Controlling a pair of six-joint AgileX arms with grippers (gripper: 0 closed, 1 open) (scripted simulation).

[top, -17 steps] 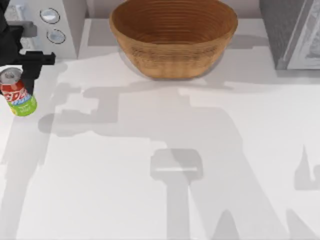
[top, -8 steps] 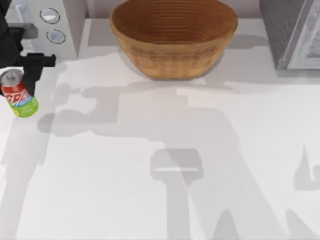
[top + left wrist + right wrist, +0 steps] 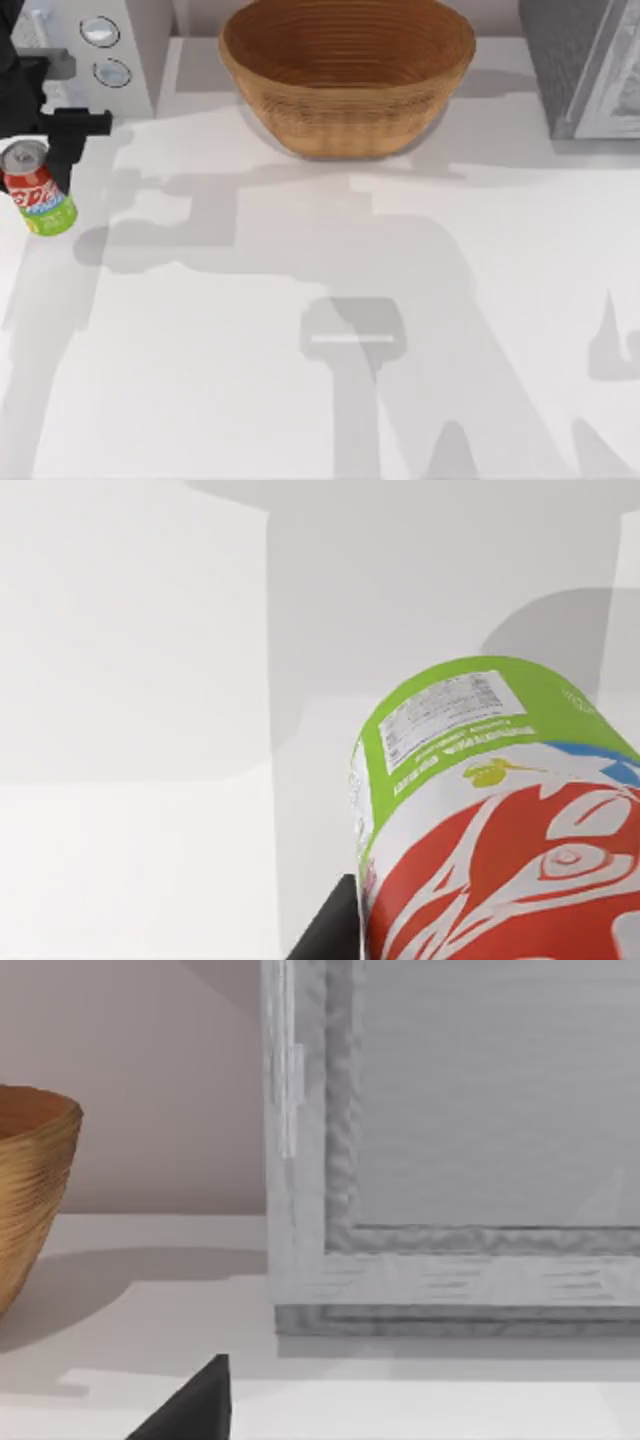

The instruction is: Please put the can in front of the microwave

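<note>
Placement step. Left gripper [image 3: 40, 150], closed on the can [image 3: 38, 192], holds it at the bench's [image 3: 300, 400] left edge, just before the microwave [image 3: 95, 55]; next, lowering upright and release. Right gripper's state cannot be told.

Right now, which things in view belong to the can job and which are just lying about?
In the job:
- the can, at the table's left edge, in the left gripper
- the microwave, back left, just behind the can

Lying about:
- the wicker basket, back centre
- the darker grey appliance, back right
</note>
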